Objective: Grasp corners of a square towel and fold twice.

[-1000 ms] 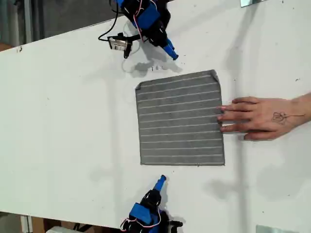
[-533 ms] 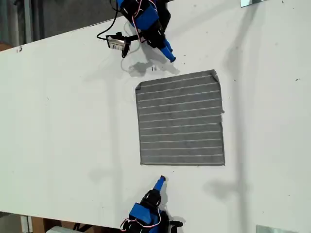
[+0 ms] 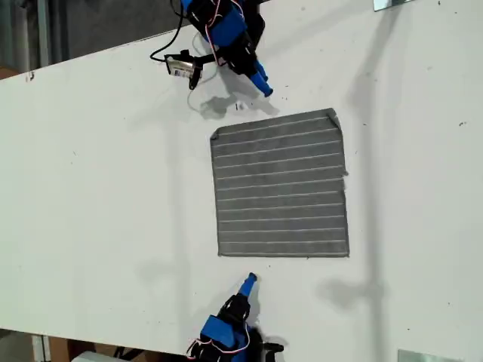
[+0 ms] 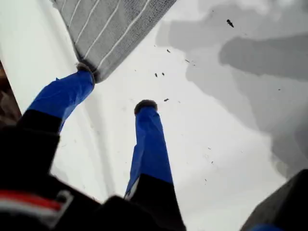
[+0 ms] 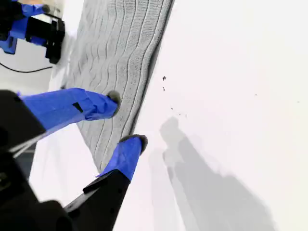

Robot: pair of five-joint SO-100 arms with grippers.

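Hovering with both claws parted and empty.
My second gripper (image 5: 126,118) hangs just over the striped towel's (image 3: 279,185) near hem; the towel lies flat mid-table (image 3: 98,188); my first gripper (image 4: 115,86) gapes beside its far corner (image 4: 94,72).

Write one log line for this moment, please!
towel flat, unfolded | my first claw open, empty | my second claw open, empty
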